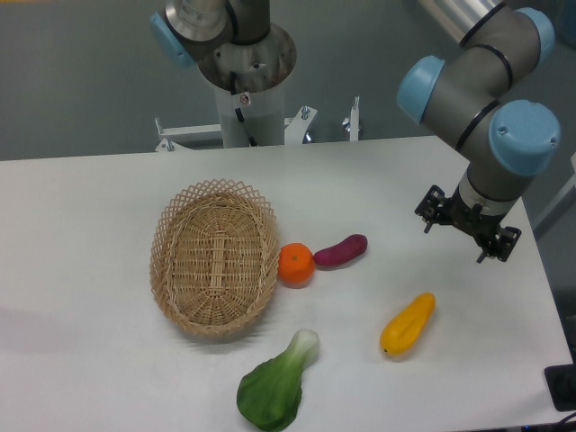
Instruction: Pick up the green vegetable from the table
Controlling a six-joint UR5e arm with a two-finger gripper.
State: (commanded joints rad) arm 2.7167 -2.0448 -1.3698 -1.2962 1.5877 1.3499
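We see the green vegetable (275, 387) lying on the table (81, 234), far from the gripper (467, 225), whose jaws are open.

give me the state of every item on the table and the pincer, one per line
oval wicker basket: upright, empty
round orange: on table, touching basket
purple sweet potato: lying flat beside orange
yellow pepper-like vegetable: lying flat, alone
green leafy vegetable with pale stem: lying flat near front edge, not grasped
pincer: holding nothing; open

Grey arm (486, 54), blue caps, seemingly black hand (466, 224)
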